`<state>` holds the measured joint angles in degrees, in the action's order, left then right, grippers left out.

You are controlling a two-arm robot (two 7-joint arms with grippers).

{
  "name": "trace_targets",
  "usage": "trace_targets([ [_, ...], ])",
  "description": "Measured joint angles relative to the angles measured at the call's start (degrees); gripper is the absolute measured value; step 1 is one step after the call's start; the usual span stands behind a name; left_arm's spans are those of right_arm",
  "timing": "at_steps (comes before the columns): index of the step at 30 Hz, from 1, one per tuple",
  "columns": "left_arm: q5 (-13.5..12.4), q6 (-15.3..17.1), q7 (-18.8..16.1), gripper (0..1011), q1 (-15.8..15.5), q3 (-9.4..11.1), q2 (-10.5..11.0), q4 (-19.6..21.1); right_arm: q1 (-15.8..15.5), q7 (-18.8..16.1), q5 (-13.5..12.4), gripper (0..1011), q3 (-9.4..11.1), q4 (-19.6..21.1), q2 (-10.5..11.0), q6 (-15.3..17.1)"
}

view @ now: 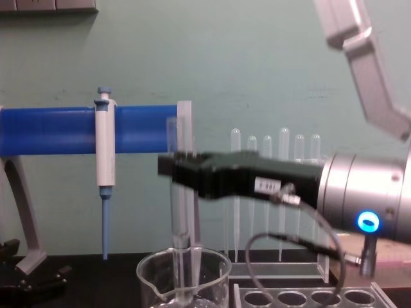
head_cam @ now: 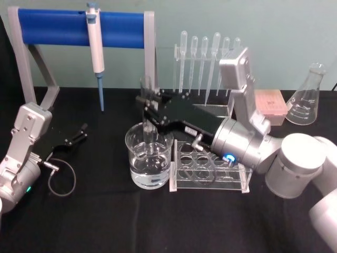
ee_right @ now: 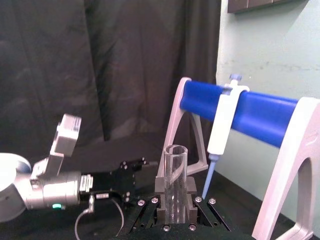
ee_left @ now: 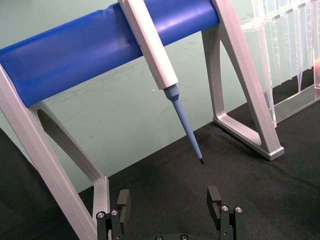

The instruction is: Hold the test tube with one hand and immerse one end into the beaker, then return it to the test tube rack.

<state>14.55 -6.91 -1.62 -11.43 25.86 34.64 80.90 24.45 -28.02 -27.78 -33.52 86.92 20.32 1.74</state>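
My right gripper (head_cam: 149,112) is shut on the test tube (head_cam: 149,132), a clear glass tube held upright at mid-length. The tube's lower end is down inside the beaker (head_cam: 132,150), a wide glass beaker with water in its bottom. I cannot tell whether the tip touches the water. From the chest, the black right gripper (view: 174,168) clamps the test tube (view: 180,224) above the beaker (view: 151,273). The right wrist view has the test tube (ee_right: 175,170) between the fingers (ee_right: 161,187). My left gripper (head_cam: 79,134) is held open above the cloth at the left, with open fingers (ee_left: 123,200).
A clear rack with round holes (head_cam: 210,167) stands just right of the beaker. Plastic pipettes (head_cam: 205,58) stand behind it. A white-and-blue pipettor (head_cam: 96,47) hangs on the blue-barred stand (head_cam: 52,27) at the back left. A conical flask (head_cam: 308,100) and pink box (head_cam: 271,105) sit at the back right.
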Motion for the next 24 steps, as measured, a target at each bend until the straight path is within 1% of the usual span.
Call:
trace_targets([
  [2,0.0,0.0,0.0,1000,0.0,0.0,0.0,0.0,-0.5,-0.2,1.0,226,-0.2,-1.0,-0.4,-1.4],
  [6,0.0,0.0,0.0,1000,0.0,0.0,0.0,0.0,-1.4,-0.5,2.1,226,-0.3,-2.5,-1.0,-3.3],
  [10,0.0,0.0,0.0,1000,0.0,0.0,0.0,0.0,-2.3,-0.6,2.7,226,-0.2,-3.5,-1.5,-4.4],
  [17,0.0,0.0,0.0,1000,0.0,0.0,0.0,0.0,-4.0,-0.7,3.5,226,0.4,-4.9,-2.1,-5.2],
  [24,0.0,0.0,0.0,1000,0.0,0.0,0.0,0.0,-4.7,-1.1,4.2,226,1.1,-5.8,-2.8,-5.8],
])
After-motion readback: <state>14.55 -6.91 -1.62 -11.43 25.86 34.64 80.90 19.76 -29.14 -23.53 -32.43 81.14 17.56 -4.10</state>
